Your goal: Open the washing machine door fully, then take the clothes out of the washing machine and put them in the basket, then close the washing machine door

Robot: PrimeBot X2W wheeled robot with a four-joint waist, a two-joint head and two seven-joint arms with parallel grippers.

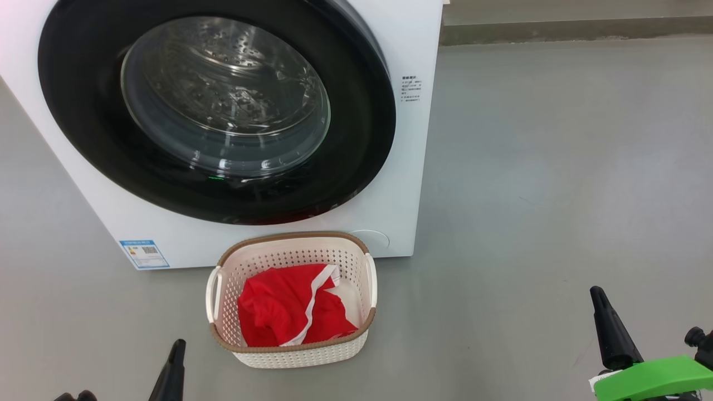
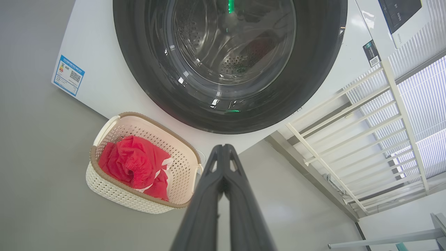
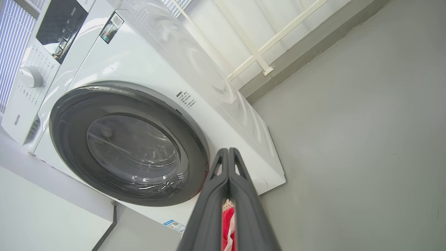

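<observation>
We find the washing machine (image 1: 415,184) standing on a smooth grey floor (image 1: 546,167), with the washing machine door (image 1: 362,122) lying against its white front, its glossy black rim running close to the cabinet's right edge. The perforated steel drum shows through the glass bowl. The basket (image 1: 295,356) sits on the floor just before the machine's lower front edge, beneath the bottom of the door rim, its far rim close to the cabinet; we cannot tell whether they touch. The clothes (image 1: 278,312) lie inside the basket, a red heap with a white band, below the brown rim and towards its left and near sides. The left gripper (image 1: 178,348) hangs low, near the basket's left handle but apart from it, its fingers pressed together at the tips. The right gripper (image 1: 597,295) stands well to the right of the basket, its fingers likewise pressed together, with a green part (image 1: 652,379) at its base. Open floor stretches to the right of the machine as far as a low grey kerb (image 1: 557,30). A blue label (image 1: 143,253) marks the cabinet's lower left corner. In the wrist views we note a white railing (image 2: 366,139) beside the machine and a dark control panel (image 3: 61,28) with a dial (image 3: 31,76) above the door.
</observation>
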